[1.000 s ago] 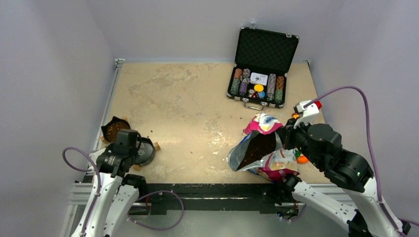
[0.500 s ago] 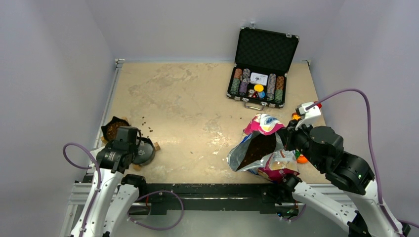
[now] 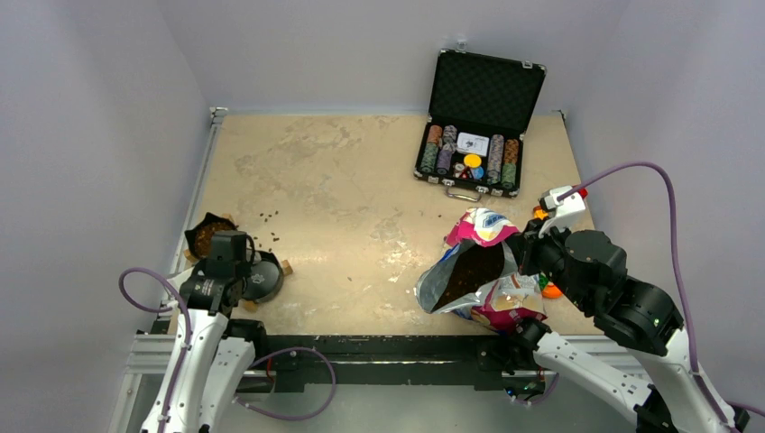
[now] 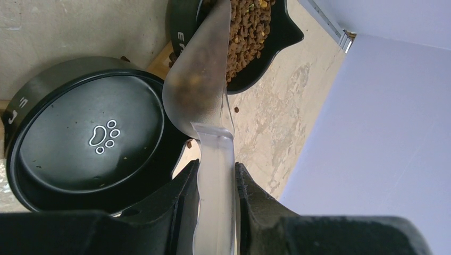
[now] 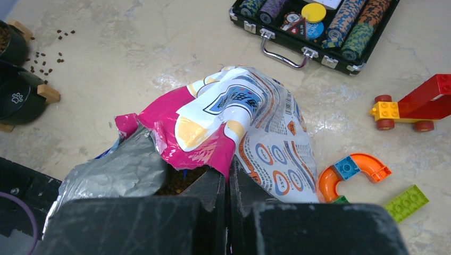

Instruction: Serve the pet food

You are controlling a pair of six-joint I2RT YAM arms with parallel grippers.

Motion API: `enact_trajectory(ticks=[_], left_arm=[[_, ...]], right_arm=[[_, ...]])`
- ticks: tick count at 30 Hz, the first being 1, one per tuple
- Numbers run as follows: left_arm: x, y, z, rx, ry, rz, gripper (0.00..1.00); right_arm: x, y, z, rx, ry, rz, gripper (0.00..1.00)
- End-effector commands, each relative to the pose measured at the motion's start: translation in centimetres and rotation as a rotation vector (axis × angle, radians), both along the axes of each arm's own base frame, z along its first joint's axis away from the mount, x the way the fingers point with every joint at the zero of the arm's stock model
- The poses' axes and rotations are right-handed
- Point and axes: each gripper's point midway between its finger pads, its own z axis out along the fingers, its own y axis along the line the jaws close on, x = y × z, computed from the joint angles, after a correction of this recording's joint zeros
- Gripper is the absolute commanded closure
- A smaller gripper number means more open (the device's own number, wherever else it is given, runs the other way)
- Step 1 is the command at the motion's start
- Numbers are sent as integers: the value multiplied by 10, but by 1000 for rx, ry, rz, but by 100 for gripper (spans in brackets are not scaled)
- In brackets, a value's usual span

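Left wrist: left hand (image 4: pixel 216 178) clamped on the handle of a clear scoop (image 4: pixel 197 85), scoop tip over the cat-eared bowl (image 4: pixel 287 34), which is full of kibble (image 4: pixel 247 32). Paw-print bowl (image 4: pixel 80 143) just beside it, nearly bare. Right wrist: right hand (image 5: pixel 227 186) pinched shut on torn edge of food bag (image 5: pixel 266 138), more kibble inside. Stray pellets (image 3: pixel 267 216) on worktop (image 3: pixel 343 180) near the bowls.

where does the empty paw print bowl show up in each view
Top external: paw-print bowl at lower left, partly hidden under the left arm.
Left wrist: paw-print bowl fills the lower left, beside the clear scoop.
Right wrist: paw-print bowl at the left edge, well left of the food bag.
Shared landmark: the kibble-filled bowl next to it.
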Motion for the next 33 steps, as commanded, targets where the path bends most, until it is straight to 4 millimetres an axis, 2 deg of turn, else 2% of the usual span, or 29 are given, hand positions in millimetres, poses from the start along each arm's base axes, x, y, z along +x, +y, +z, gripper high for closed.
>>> enact_trajectory(ticks=[1,16,26,33], left_arm=[[3,7,2,-354,-175,428,100],[12,14,16,-400,-110,486,100],[32,24,28,-436,-113,499,100],[39,29,37,-437,-122,494,100]], right_arm=[[2,-4,23,42,-75,-18,100],[1,-6,22,42,-76,-24,100],[1,-8,22,42,-81,-31,100],[2,-9,23,49,-84,-37,100]])
